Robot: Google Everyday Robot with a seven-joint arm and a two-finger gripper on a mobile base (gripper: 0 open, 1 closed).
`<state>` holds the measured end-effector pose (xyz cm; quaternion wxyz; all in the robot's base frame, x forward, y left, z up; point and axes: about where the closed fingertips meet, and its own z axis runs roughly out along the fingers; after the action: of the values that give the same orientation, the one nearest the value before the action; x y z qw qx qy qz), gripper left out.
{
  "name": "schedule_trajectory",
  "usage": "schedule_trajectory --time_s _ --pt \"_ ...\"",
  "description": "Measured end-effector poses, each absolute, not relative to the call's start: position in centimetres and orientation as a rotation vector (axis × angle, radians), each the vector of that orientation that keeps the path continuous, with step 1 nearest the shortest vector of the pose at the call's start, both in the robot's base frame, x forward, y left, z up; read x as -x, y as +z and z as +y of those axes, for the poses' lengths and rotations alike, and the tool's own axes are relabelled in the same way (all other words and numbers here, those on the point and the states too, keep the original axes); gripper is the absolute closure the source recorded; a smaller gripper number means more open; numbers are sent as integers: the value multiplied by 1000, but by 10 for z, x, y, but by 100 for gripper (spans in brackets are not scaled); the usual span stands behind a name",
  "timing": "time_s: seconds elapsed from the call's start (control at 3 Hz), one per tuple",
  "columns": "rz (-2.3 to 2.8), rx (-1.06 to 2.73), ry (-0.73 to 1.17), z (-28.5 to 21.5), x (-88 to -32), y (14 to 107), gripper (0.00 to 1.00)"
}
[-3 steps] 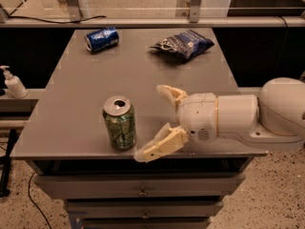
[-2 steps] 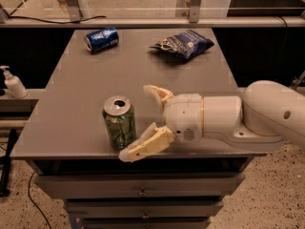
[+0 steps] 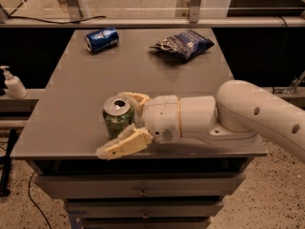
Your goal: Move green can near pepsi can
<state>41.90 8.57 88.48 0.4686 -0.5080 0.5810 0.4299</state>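
Observation:
The green can (image 3: 117, 120) stands upright near the table's front edge, its silver top showing. My gripper (image 3: 113, 124) reaches in from the right and is open, with the can between its two cream fingers. One finger (image 3: 135, 99) is behind the can and the other (image 3: 125, 144) is in front of it. I cannot tell whether the fingers touch the can. The pepsi can (image 3: 101, 38), blue with silver ends, lies on its side at the table's far left.
A dark blue crinkly chip bag (image 3: 183, 44) lies at the far right of the grey table (image 3: 71, 94). A white pump bottle (image 3: 13, 83) stands on a ledge left of the table. Drawers sit below the table's front edge.
My gripper has moved left along the front edge. Its fingers went from right of the green can to either side of it. The can has not moved.

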Motion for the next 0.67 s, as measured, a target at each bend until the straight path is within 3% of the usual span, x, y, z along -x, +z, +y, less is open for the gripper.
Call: schedule_trajectory --time_s 0.67 --pt "1433 1235 1079 88 -420 877 64"
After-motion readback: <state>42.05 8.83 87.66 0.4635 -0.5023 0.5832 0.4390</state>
